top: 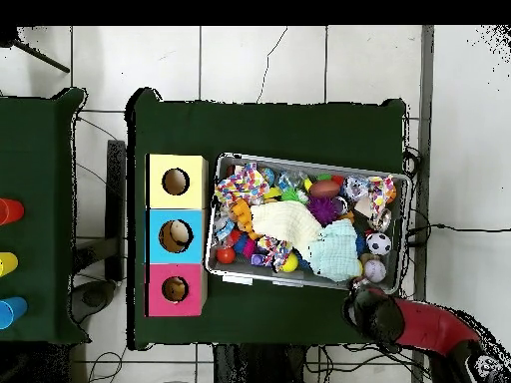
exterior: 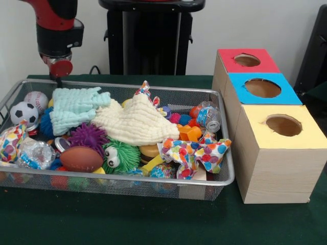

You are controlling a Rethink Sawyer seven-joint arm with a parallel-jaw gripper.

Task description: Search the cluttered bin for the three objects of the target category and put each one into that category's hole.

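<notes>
No readable writing shows on the bin or boxes; the gripper hovers beyond its corner, fingers' state unclear.

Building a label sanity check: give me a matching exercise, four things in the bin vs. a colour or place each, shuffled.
Things:
1. spiky rubber ball with googly eyes
2. small toy football
3. folded muslin cloth by the baseball
4. wooden box nearest the camera, front view

Match:
A. brown
B. yellow top
C. green
D. pale mint

Pairs: 1-C, 2-A, 3-D, 4-B
</notes>
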